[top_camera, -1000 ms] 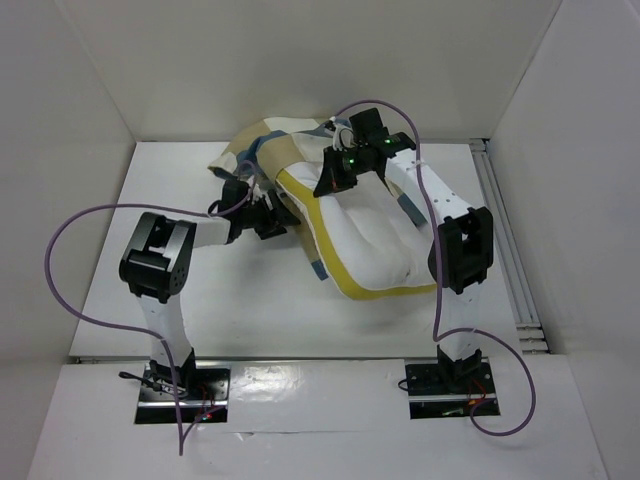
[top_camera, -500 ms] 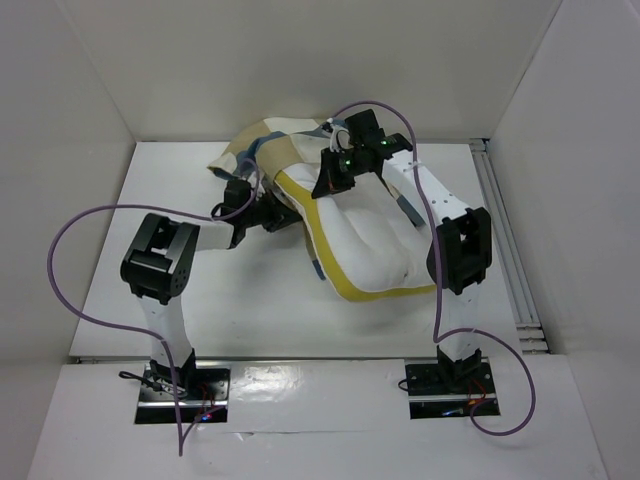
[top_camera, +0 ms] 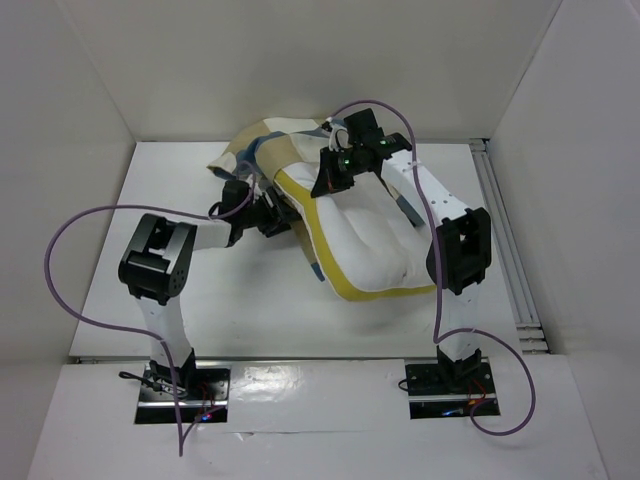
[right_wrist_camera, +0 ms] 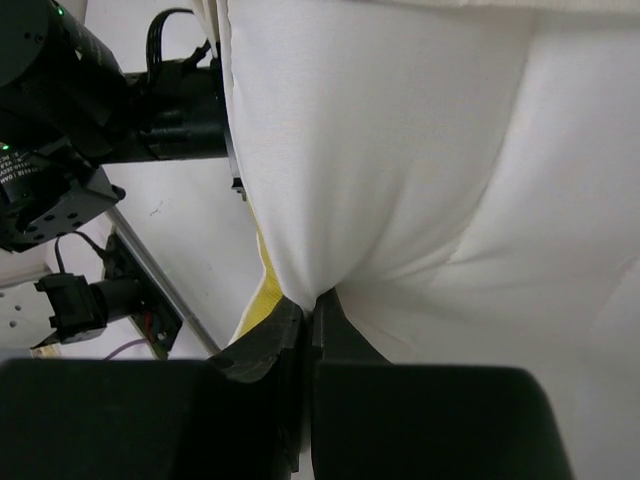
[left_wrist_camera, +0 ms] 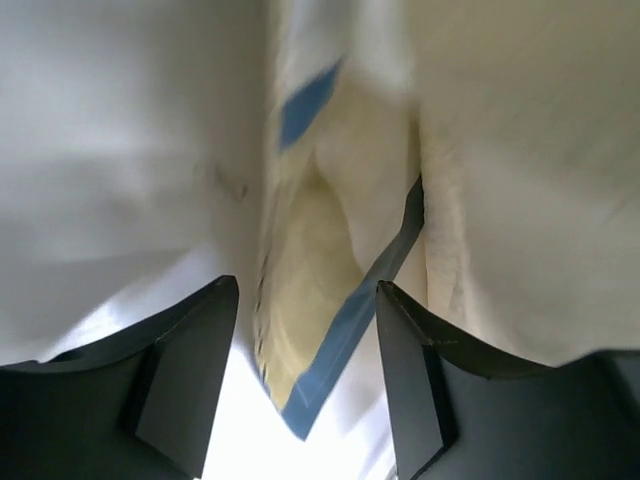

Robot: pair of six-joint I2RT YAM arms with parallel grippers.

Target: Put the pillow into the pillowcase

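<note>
Right gripper (right_wrist_camera: 312, 305), pinched shut on the white pillow (top_camera: 372, 238) at frame centre, is mid-insertion — left gripper (left_wrist_camera: 305, 325), jaws apart astride the checked pillowcase (top_camera: 262, 140) hem upper left, should next clamp and spread it.

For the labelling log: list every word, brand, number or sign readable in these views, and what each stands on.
Nothing can be read.
On the left arm's black housing: small white print, too blurred to read.
On the pillow and the pillowcase: no lettering visible.
</note>
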